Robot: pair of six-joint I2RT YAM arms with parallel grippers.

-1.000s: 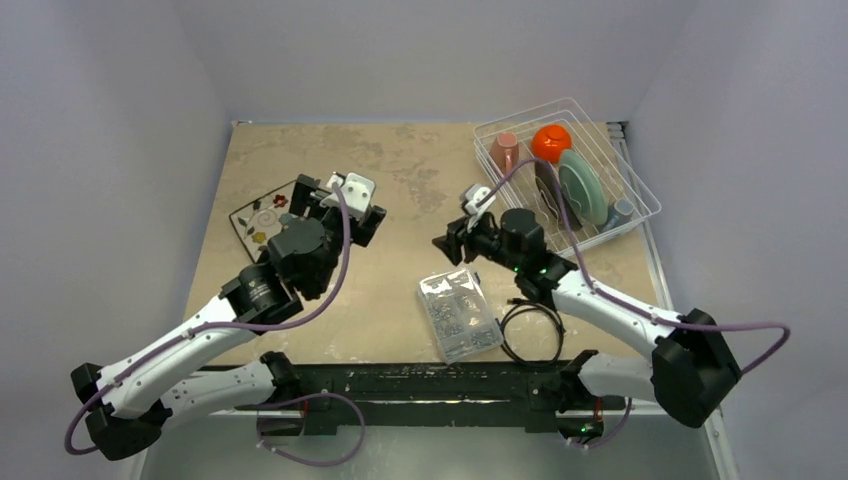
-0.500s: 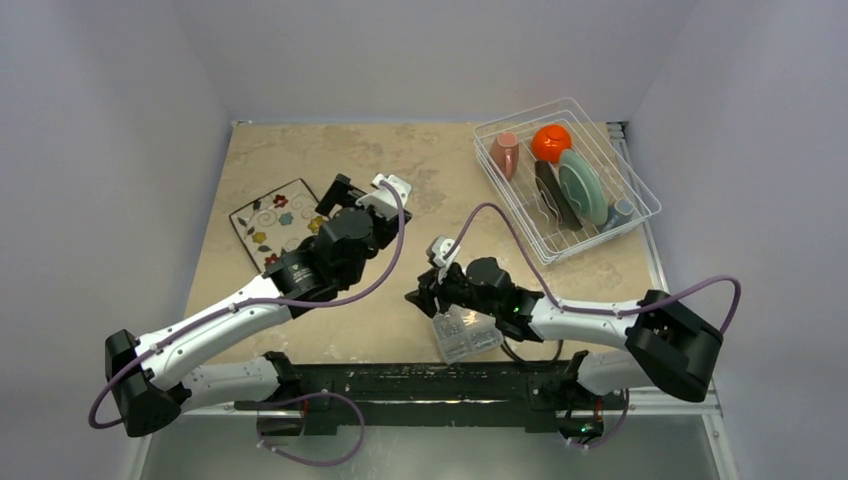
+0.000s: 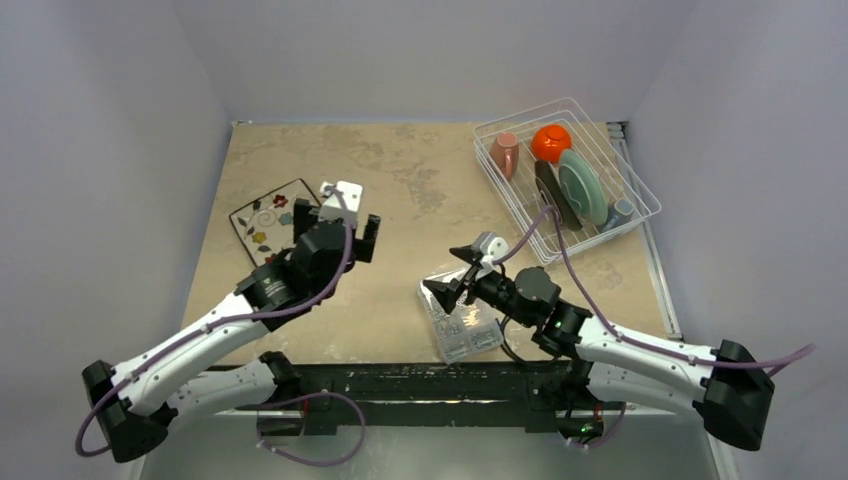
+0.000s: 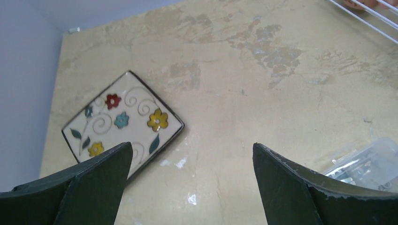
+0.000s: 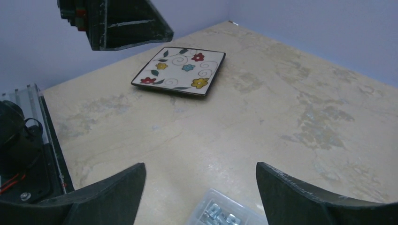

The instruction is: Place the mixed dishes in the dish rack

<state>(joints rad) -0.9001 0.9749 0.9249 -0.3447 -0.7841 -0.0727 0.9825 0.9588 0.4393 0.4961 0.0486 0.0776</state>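
The white floral square plate [image 3: 268, 222] [image 4: 123, 121] [image 5: 180, 70] lies flat on the table at the left. My left gripper [image 3: 338, 216] [image 4: 192, 145] hovers open just right of it, its left finger over the plate's near corner, holding nothing. My right gripper [image 3: 447, 272] [image 5: 200, 164] is open and empty above the table's middle. The dish rack [image 3: 522, 113] at the back right holds the pink cup [image 3: 505, 152], the orange bowl [image 3: 550, 142], the dark teal plate [image 3: 553, 195], the pale green plate [image 3: 582, 185] and the grey mug [image 3: 620, 212].
A clear plastic box of small parts [image 3: 460, 322] [image 5: 220, 213] [image 4: 371, 164] lies under my right gripper near the front edge. A coiled black cable [image 3: 512, 345] sits just right of it, partly under the right arm. Rack wires [image 4: 361, 9] show at the far right.
My left gripper has swung back left to the floral plate's right edge. The right gripper has opened wider and now points left over the box.
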